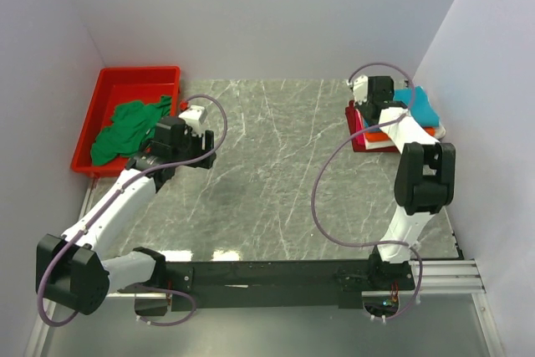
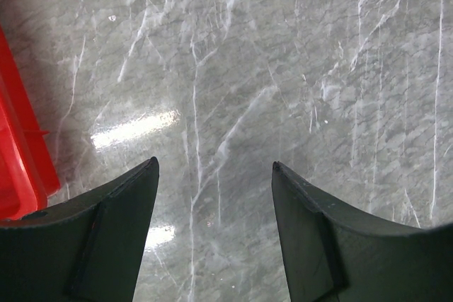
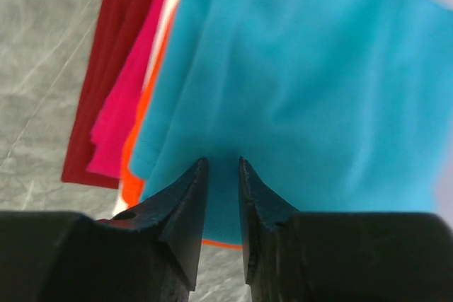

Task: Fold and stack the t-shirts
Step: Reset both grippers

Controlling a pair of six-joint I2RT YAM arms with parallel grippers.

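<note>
The teal t-shirt (image 1: 423, 106) lies on top of a folded stack at the right back of the table. In the right wrist view the teal t-shirt (image 3: 304, 83) fills most of the frame, over orange (image 3: 130, 175), magenta (image 3: 120, 122) and dark red (image 3: 106, 68) layers. My right gripper (image 3: 222, 165) is nearly closed, empty above the teal cloth; in the top view the right gripper (image 1: 378, 92) is at the stack's left side. The dark green t-shirt (image 1: 125, 127) lies crumpled in the red bin. My left gripper (image 2: 214, 166) is open and empty over bare marble; in the top view it (image 1: 199, 121) is just right of the bin.
The red plastic bin (image 1: 138, 75) stands at the back left; its corner (image 2: 18, 153) shows left of my left fingers. The grey marble table (image 1: 276, 165) lies between the bin and the stack. White walls close in on the left, back and right.
</note>
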